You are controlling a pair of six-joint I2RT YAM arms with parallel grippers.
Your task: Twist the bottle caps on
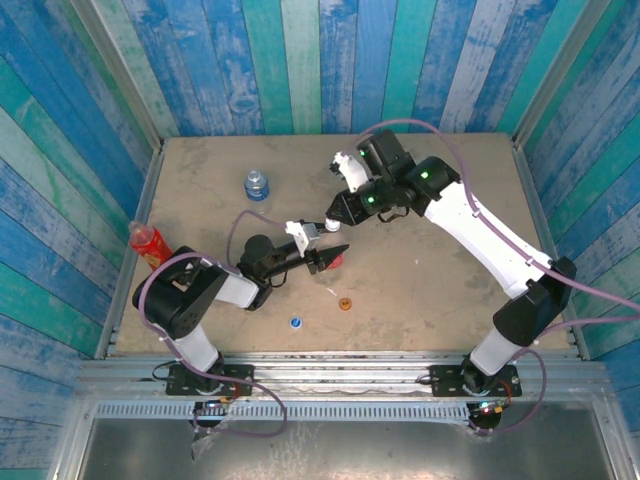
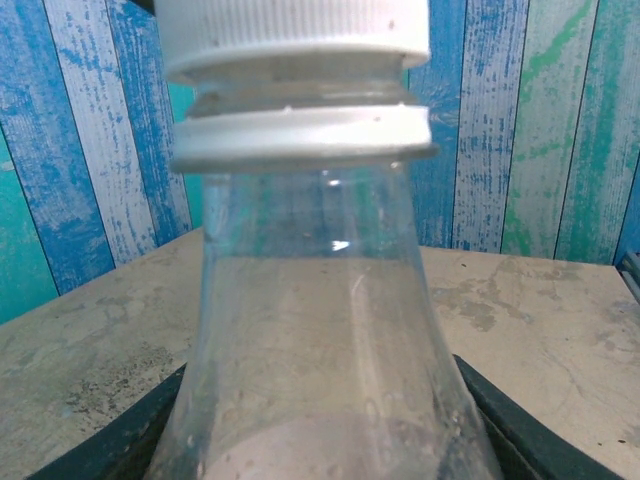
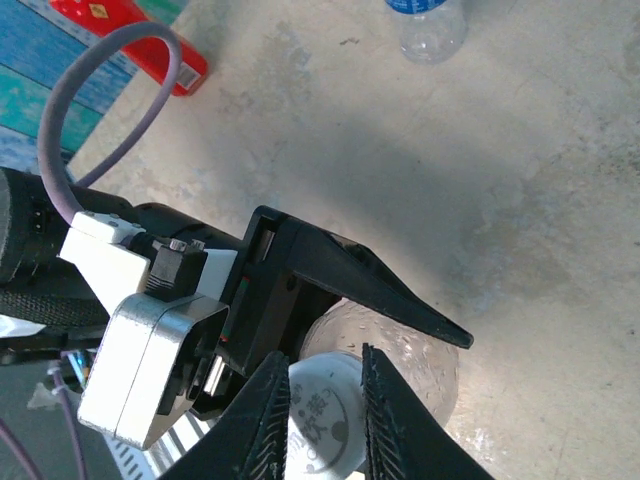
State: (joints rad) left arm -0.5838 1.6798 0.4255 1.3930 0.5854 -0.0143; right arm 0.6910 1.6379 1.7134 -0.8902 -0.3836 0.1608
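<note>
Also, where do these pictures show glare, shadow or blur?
Left wrist view: the clear bottle is very close and slightly soft, with a small glint on its shoulder. Right wrist view: a broad soft shadow crosses the table; the right hand, around the white cap, is dark but sharp. Top view: even light, only faint shadows on the table.

Mottled beige table point(image 1: 450, 290), walls point(image 1: 300, 60) of weathered blue and teal planks, white cap point(image 2: 295, 35), clear bottle point(image 2: 320, 350), blue cap point(image 1: 296, 322), orange cap point(image 1: 345, 303), red bottle point(image 1: 150, 243), blue-labelled bottle point(image 1: 257, 185).
</note>
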